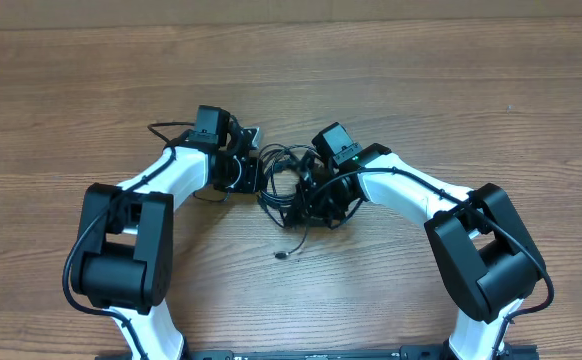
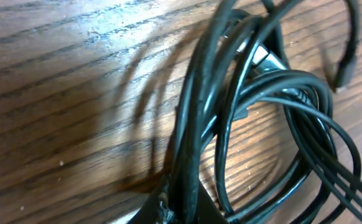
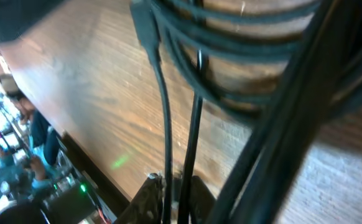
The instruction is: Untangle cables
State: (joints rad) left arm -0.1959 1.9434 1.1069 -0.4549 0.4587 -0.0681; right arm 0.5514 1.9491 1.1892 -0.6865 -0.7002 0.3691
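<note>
A tangled bundle of thin black cables (image 1: 289, 185) lies on the wooden table between my two arms. One loose plug end (image 1: 282, 255) trails toward the front. My left gripper (image 1: 254, 172) is at the bundle's left side. In the left wrist view its fingers (image 2: 184, 208) are shut on a thick strand of the cables (image 2: 255, 99). My right gripper (image 1: 316, 200) is at the bundle's right side. In the right wrist view its fingers (image 3: 171, 199) are shut on two thin cable strands (image 3: 178, 124), with more loops crossing above.
The wooden table (image 1: 391, 70) stretches all round the bundle. A thin cord loop (image 1: 166, 130) runs by the left wrist. Both arm bases stand at the front edge. Beyond the table edge, the right wrist view shows a person and equipment (image 3: 19, 162).
</note>
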